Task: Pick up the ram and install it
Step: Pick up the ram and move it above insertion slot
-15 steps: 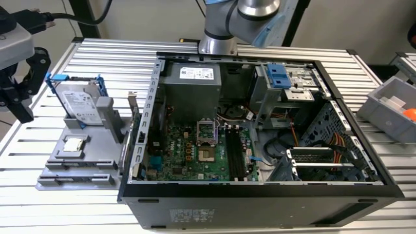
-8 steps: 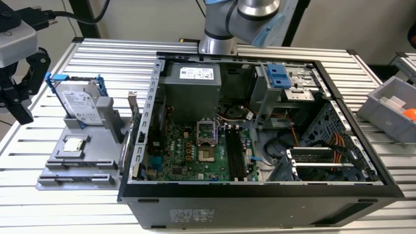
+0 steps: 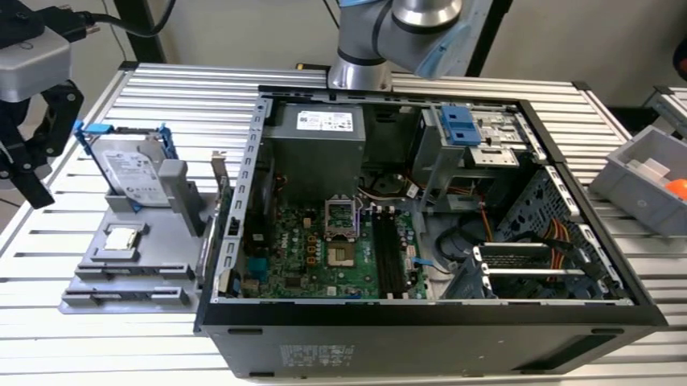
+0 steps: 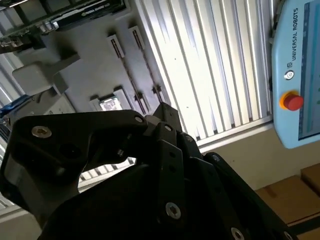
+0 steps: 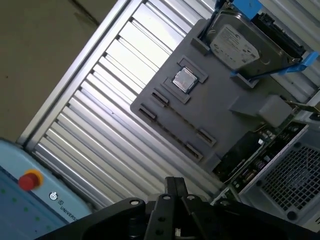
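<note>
**A:** First entry, the hand?

**B:** Hand: black, hanging at the exterior view's left edge. It is over the slatted metal desk, left of the grey holder and well apart from the computer case. Fingers pressed together.

**A:** The ram?

**B:** Ram: not placed with certainty. Two long grooves cross the near part of the holder. Long black slots lie on the motherboard, right of the processor socket. Whether a stick sits in either place, I cannot tell.

**A:** What's on the holder?

**B:** One hard drive in a blue frame, propped up at the far end. One small square silver chip, flat, on the near side of the drive. One circuit card, standing on edge at the holder's right side, just beside the case wall.

**A:** The case?

**B:** On its side, open on top. Power supply inside at the far end. Drive cage with a blue tab to its right. Orange cables inside on the right.

**A:** Remainder?

**B:** Arm base, on the far side of the case. Grey bin at the exterior view's right, holding something orange. In the second wrist view, a pale blue pendant with a red button, past the desk's edge.
</note>
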`<state>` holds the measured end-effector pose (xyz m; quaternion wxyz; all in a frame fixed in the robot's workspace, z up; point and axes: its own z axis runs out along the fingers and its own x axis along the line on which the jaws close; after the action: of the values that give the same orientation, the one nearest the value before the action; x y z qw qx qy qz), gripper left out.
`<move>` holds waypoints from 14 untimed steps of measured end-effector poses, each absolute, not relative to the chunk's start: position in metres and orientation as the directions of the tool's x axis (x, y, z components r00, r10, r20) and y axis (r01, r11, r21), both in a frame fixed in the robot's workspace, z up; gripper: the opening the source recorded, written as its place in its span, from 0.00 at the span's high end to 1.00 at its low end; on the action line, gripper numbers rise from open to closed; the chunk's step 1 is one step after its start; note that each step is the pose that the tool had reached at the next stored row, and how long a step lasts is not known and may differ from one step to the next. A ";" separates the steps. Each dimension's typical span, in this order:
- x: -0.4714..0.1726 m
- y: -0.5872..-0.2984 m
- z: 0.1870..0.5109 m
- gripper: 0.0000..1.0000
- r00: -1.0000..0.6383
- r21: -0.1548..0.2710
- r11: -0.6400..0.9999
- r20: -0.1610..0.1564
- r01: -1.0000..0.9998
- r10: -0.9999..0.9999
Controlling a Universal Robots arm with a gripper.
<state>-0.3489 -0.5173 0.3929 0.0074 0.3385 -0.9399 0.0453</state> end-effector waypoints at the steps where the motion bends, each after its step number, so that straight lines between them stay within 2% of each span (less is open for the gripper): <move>1: -0.349 -0.517 0.393 1.00 -0.765 -0.082 0.761 0.046 -0.644 -0.642; 14: -0.349 -0.516 0.393 1.00 -0.688 -0.109 0.680 0.071 -0.725 -0.723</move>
<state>-0.3488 -0.5161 0.3929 0.0113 0.3950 -0.9164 0.0641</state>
